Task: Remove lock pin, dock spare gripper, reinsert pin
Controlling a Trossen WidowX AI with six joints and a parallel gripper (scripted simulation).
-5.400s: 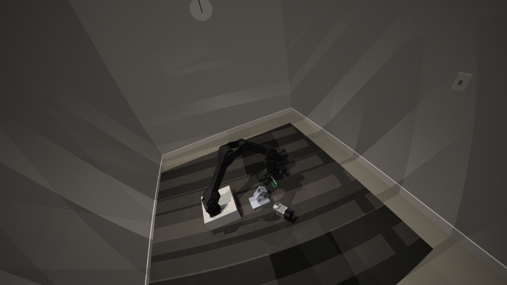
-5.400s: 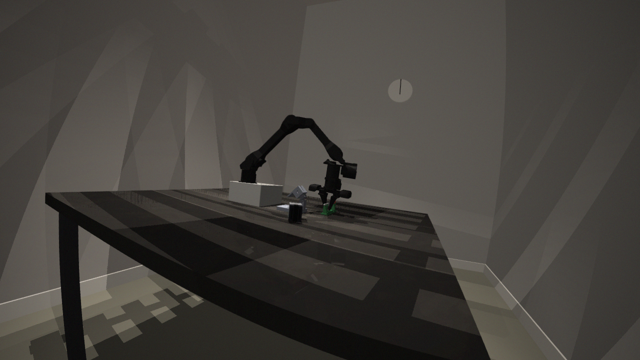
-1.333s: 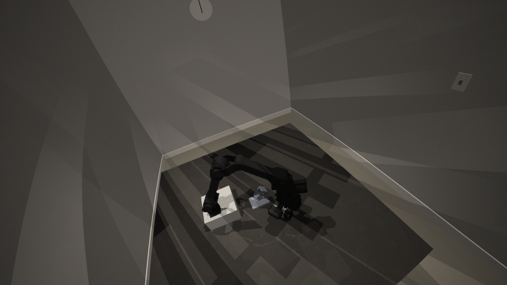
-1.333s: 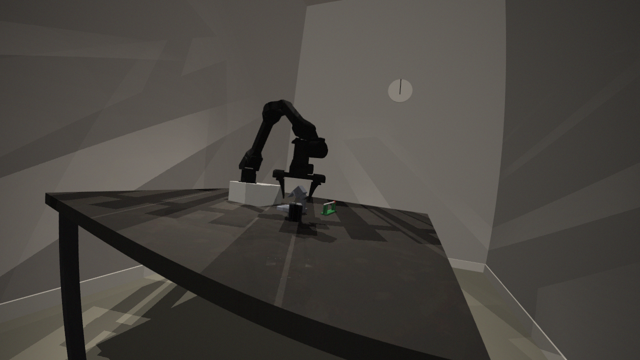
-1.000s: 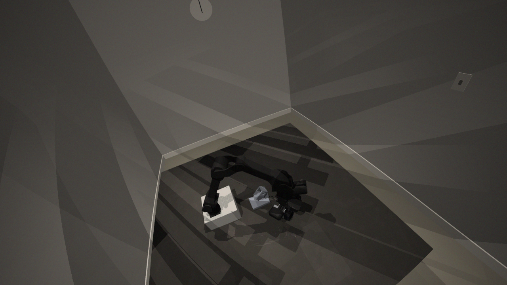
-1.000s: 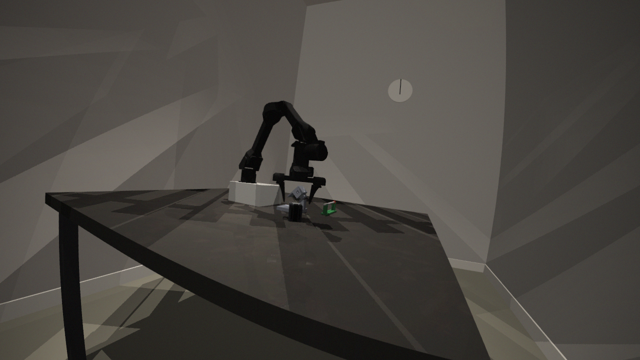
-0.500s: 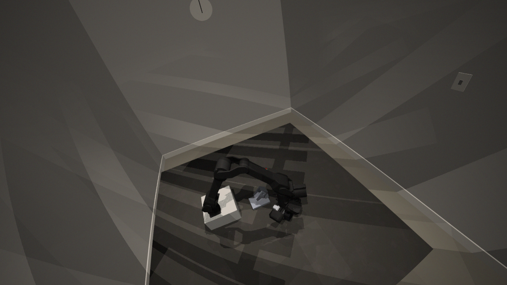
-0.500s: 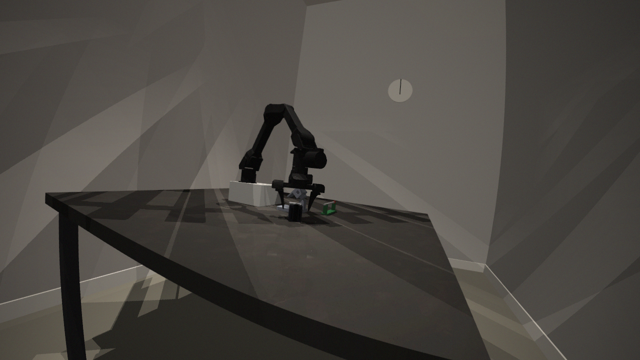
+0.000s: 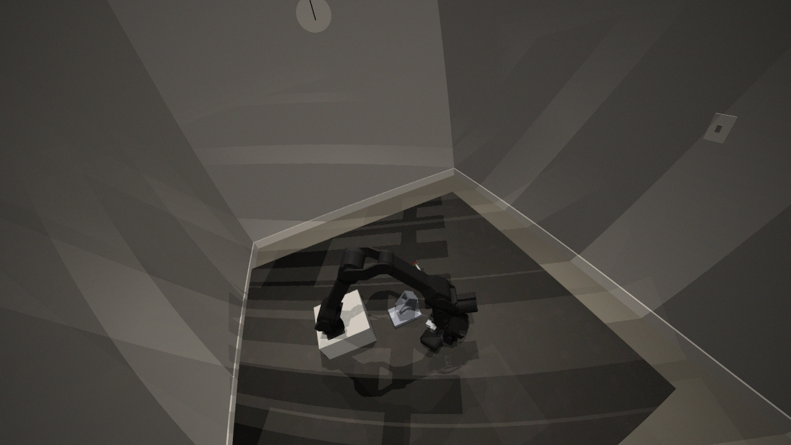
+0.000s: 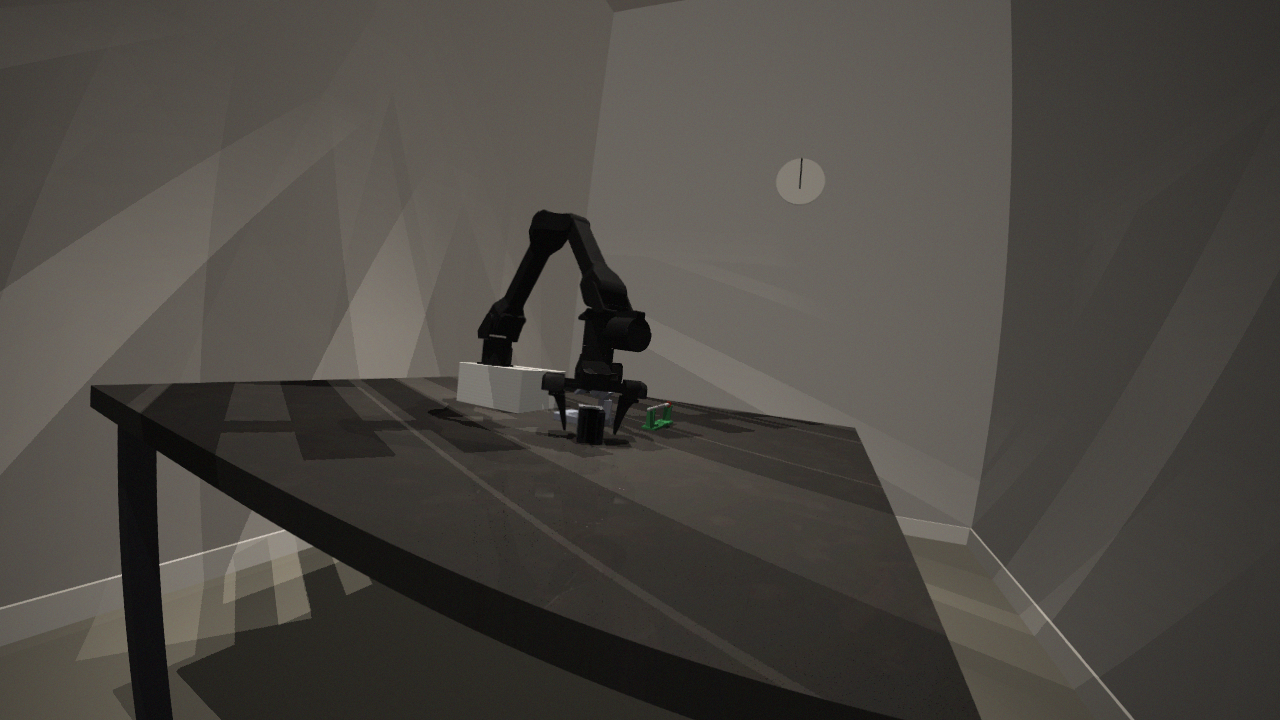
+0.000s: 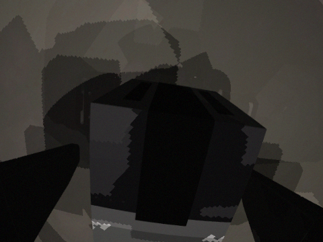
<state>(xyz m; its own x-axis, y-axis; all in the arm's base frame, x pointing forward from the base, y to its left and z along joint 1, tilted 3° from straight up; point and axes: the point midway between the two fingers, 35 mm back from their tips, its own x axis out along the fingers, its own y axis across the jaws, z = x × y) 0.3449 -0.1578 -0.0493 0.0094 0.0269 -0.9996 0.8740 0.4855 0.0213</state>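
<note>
Two-tone spare gripper (image 10: 589, 425) (image 11: 161, 165) | black body | pale grey section

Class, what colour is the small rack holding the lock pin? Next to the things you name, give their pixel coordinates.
The rack (image 10: 657, 424) is green, seen best in the exterior view.

The arm (image 9: 408, 270) (image 10: 520, 277) looks like matt black plastic; the block (image 9: 353, 317) (image 10: 510, 386) looks smooth and matt; the tabletop (image 9: 514, 360) (image 10: 626, 537) is faintly glossy.
</note>
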